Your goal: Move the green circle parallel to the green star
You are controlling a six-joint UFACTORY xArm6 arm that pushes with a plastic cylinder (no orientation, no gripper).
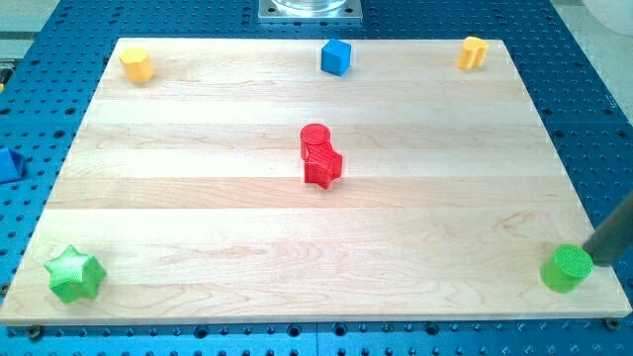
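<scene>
The wooden board (316,218) fills most of the view and rests on a blue perforated table (593,119). At the view's top edge, centred above the board, sits a grey metal base (309,10).

The dark rod (618,229) enters from the view's right edge and slants down toward the lower right corner of the board. My tip (591,259) is at the upper right side of the green circle (567,268), touching it or just beside it; contact cannot be confirmed. There is no claw on this arm, so no spread, closed or pinching state applies.

The green circle stands upright in the board's lower right corner, close to the edge. The green star (74,274) lies in the lower left corner, well apart from the circle and at about the same height in the view.

Near the board's centre, a red star (322,168) touches a red cylinder (315,139) just above it.

Along the top edge: a yellow block (136,64) at the left, shape uncertain; a blue cube (336,56) near the middle; a yellow heart-like block (474,51) at the right.

A blue piece (8,164) shows partly at the view's left edge, off the board.
</scene>
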